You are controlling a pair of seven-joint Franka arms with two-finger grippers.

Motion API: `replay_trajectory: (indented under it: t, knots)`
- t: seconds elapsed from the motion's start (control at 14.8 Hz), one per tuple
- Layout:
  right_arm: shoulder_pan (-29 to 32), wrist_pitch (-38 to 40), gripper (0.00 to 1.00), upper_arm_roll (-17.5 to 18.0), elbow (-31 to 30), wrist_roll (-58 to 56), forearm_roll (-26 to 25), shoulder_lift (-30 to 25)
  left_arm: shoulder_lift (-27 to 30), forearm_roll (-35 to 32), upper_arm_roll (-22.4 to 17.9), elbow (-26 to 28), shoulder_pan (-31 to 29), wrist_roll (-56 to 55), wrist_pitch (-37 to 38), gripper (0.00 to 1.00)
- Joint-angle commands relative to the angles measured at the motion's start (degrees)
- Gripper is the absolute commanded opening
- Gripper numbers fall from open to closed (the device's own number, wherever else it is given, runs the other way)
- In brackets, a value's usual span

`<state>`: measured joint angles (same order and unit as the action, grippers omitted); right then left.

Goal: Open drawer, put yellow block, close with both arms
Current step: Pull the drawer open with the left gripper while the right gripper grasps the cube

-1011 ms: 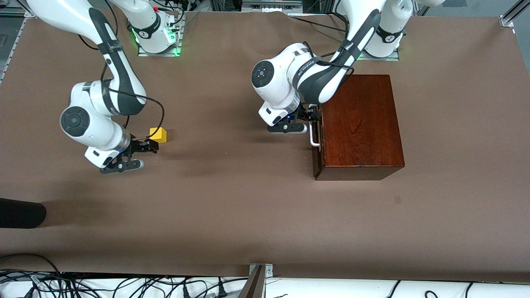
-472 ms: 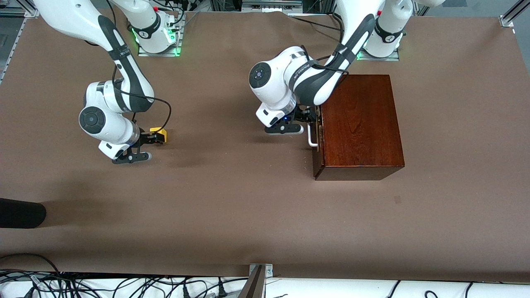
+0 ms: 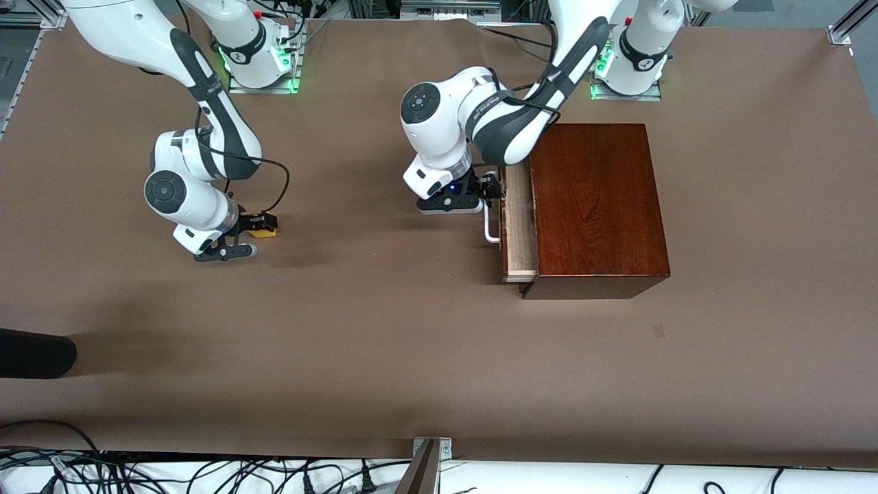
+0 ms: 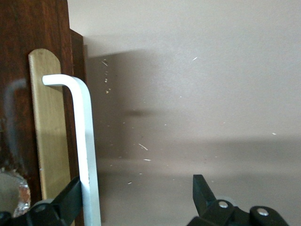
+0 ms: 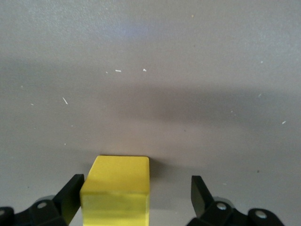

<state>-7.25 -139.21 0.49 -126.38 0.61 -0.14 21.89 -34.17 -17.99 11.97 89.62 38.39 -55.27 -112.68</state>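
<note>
The dark reddish-brown box (image 3: 597,206) stands toward the left arm's end of the table. Its drawer (image 3: 519,219) is pulled partly out, and a strip of pale-wood tray shows. My left gripper (image 3: 491,186) is open; one finger (image 4: 70,200) sits between the white bar handle (image 4: 84,141) and the dark drawer front (image 4: 19,94), and the other finger stands well clear. The yellow block (image 3: 264,226) rests on the table toward the right arm's end. My right gripper (image 5: 136,197) is open and straddles the yellow block (image 5: 120,188), with one finger (image 5: 70,195) against it and a gap at the other.
A dark rounded object (image 3: 34,353) lies at the table's edge toward the right arm's end, nearer the front camera. Cables and a metal bracket (image 3: 429,463) run along the near edge. Bare brown table (image 3: 384,329) lies between the block and the box.
The left gripper has drawn the handle toward the right arm's end, sliding the drawer partly out. The right gripper has moved over the yellow block and now straddles it.
</note>
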Motion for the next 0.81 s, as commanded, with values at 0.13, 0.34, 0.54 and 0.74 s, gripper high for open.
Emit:
replay_trajectory:
  t: [0.13,0.34,0.54,0.74]
  knots:
    - [0.2,-1.1,1.00,0.2,-2.0,0.7,1.2,-1.5,-0.6,5.1,0.1,-1.2,0.9,-0.6,-6.7,1.00]
    - [0.2,-1.1,1.00,0.3,-2.4,0.7,1.2,-1.4,-1.0,7.2,0.1,-1.6,1.6,-0.6,-8.3,1.00]
    - [0.1,-1.1,1.00,0.4,-2.4,1.4,1.2,-1.2,-1.2,7.7,0.1,-3.3,1.7,-0.6,-8.3,1.00]
    - [0.0,-1.1,1.00,0.5,-2.3,1.7,1.2,-1.2,-1.2,8.1,0.1,-3.7,1.7,-0.5,-8.3,1.00]
